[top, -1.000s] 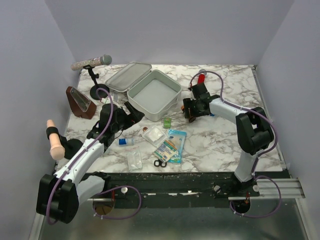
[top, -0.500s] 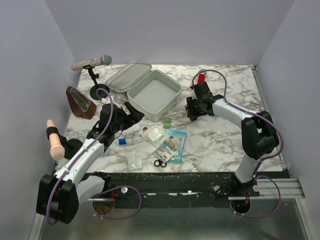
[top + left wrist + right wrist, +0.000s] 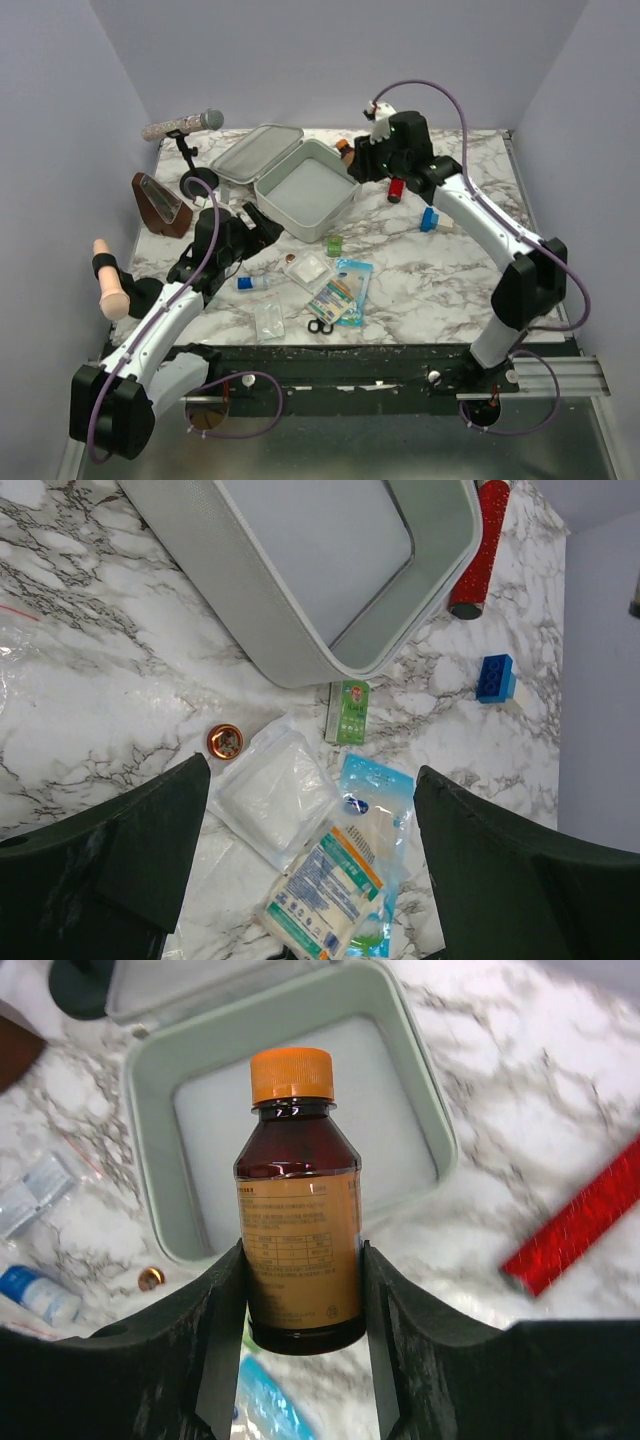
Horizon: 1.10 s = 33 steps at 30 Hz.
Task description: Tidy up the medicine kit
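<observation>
The medicine kit (image 3: 340, 207) is a pale grey tin standing open at the table's middle back, its lid (image 3: 255, 152) laid back to the left. Its inside looks empty (image 3: 300, 1140). My right gripper (image 3: 372, 158) hangs above the kit's right rim, shut on a brown medicine bottle (image 3: 298, 1210) with an orange cap (image 3: 291, 1073). My left gripper (image 3: 258, 228) stands open well above the table at the kit's near-left side. Below its open fingers (image 3: 312, 780) lie a gauze packet (image 3: 270, 792) and a printed bandage packet (image 3: 325, 885), untouched.
A red cylinder (image 3: 396, 190) and a blue block (image 3: 429, 219) lie right of the kit. In front lie a small green box (image 3: 334, 244), a blue pouch (image 3: 352, 280), a blue tube (image 3: 250, 283), a clear packet (image 3: 268, 320) and scissors (image 3: 320, 326). A microphone (image 3: 185, 125) and a brown wedge (image 3: 160, 203) stand at the left.
The right gripper closed on the bottle, rose and swung back-left over the kit's rim, uncovering the red cylinder and blue block. The left arm has barely moved.
</observation>
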Available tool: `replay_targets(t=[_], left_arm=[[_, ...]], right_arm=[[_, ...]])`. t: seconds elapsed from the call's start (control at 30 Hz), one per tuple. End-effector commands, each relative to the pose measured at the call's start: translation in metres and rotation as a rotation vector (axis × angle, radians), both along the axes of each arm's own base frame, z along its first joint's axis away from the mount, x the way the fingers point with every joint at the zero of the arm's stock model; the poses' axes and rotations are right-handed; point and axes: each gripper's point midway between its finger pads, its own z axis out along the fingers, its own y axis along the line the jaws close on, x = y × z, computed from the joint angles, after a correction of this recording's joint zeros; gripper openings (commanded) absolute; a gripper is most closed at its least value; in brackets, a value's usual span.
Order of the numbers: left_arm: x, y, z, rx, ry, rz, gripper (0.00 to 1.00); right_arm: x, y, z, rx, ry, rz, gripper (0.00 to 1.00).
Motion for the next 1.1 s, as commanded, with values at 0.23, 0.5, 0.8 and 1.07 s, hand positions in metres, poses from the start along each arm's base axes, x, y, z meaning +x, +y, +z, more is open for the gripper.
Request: replay_targets(t=[0.23,0.5,0.8,1.07], left_arm=[[-0.003,0.015,0.01,0.061,-0.007,0.048,0.94],[-0.005,0.017,-0.001,0.105,0.033,0.033,0.94],[0.002,0.013,0.0,0.115,0.04,0.013,0.94],[0.001,0.011,-0.009,0.089,0.057,0.023,0.94]], right_arm=[[0.092,0.076,-0.038,-0.082,-0.054,0.238,0.38],[0.124,0.091,-0.07,-0.097,-0.056,0.233,0.38],[0.123,0.084,-0.126,-0.171,0.038,0.235,0.41],[0.125,0.077,-0.148,-0.193,0.092,0.18,0.41]])
